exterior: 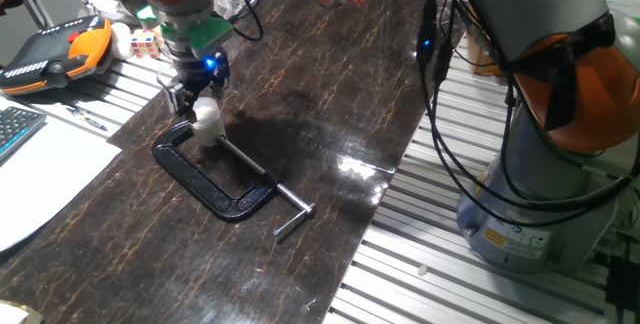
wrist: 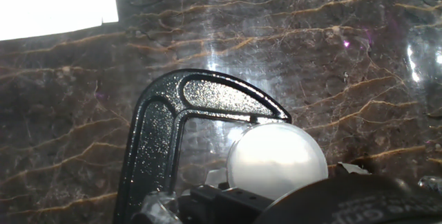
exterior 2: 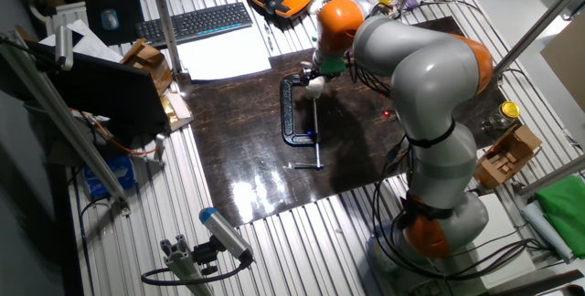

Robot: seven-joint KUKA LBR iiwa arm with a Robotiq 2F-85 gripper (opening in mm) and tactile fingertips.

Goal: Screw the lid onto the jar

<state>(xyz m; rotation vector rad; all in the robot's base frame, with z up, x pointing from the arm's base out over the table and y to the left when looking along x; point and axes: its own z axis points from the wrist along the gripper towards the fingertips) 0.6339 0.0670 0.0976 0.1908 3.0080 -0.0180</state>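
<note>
My gripper (exterior: 199, 96) stands upright over the open mouth of the black C-clamp (exterior: 215, 179) on the dark marbled table top (exterior: 320, 114). Its fingers close around a small whitish cap, the lid (exterior: 205, 111), which sits on top of the small translucent jar (exterior: 208, 132). The jar stands on the table inside the clamp's bow, next to its screw. In the hand view the lid (wrist: 276, 158) is a pale round disc low in the frame, beside the clamp's curved arm (wrist: 186, 106). In the other fixed view the gripper (exterior 2: 315, 77) hides only part of the jar. I cannot make out the seam between lid and jar.
An orange teach pendant (exterior: 50, 54), a keyboard (exterior: 12, 129) and white paper (exterior: 45, 179) lie left of the mat. The slatted aluminium table (exterior: 420, 254) runs along the mat's right edge, with the arm's base (exterior: 540, 194) there. A gold-capped jar (exterior 2: 509, 111) stands far off.
</note>
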